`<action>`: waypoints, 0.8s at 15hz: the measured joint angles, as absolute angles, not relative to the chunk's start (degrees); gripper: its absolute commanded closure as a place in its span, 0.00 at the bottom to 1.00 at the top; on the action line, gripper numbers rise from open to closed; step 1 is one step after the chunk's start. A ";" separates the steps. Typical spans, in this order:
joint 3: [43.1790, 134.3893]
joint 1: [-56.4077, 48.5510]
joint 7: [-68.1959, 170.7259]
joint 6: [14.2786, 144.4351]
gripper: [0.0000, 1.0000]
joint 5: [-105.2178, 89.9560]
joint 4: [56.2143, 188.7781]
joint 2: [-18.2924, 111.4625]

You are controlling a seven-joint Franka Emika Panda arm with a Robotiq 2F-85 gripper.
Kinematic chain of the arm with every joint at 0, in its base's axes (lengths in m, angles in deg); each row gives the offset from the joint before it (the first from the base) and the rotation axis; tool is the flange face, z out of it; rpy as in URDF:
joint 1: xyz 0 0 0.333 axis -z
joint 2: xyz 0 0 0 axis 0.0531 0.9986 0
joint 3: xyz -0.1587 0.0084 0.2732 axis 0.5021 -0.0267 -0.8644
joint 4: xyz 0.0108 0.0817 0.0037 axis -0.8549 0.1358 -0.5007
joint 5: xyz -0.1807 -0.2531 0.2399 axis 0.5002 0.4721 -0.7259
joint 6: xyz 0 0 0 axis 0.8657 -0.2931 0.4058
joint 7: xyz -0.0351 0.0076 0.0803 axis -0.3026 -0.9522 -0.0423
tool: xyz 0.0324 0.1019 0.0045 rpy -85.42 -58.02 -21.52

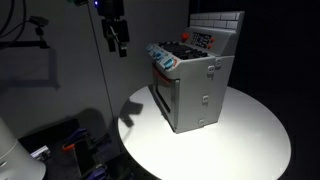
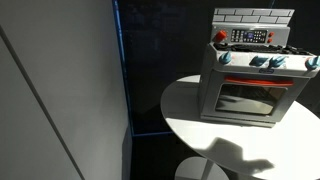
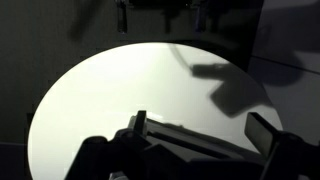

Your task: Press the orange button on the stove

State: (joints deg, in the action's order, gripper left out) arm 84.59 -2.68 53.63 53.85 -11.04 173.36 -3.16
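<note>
The small grey toy stove [image 1: 195,85] stands on a round white table [image 1: 250,140], with its dark oven window, blue knobs and white tiled back wall. It also shows in an exterior view [image 2: 255,70]. An orange-red button [image 2: 221,37] sits on the cooktop's back corner beside the control panel. My gripper [image 1: 119,40] hangs in the air up and to the side of the stove, well apart from it. In the wrist view its two fingers [image 3: 200,128] are spread wide over the white tabletop [image 3: 120,90], holding nothing. The stove is not clearly visible there.
A grey wall panel [image 2: 60,90] fills one side. Dark equipment and cables [image 1: 60,145] lie on the floor below the table's edge. The surroundings are dark.
</note>
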 measured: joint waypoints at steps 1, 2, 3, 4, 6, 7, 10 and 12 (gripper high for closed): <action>84.59 -2.36 53.60 54.40 0.00 -11.04 173.17 -2.90; 84.59 -2.05 53.55 55.00 0.00 -11.04 172.92 -2.58; 84.60 -1.77 53.46 55.60 0.00 -11.04 172.62 -2.25; 84.59 -1.51 53.34 56.24 0.00 -10.96 172.28 -1.90; 84.59 -1.10 52.80 57.66 0.00 -10.72 171.49 -1.10; 84.59 -0.88 52.52 58.28 0.00 -10.56 170.98 -0.63; 84.59 0.07 51.17 60.45 0.00 -9.74 169.37 1.06; 84.59 0.77 49.99 61.78 0.00 -9.08 168.05 2.50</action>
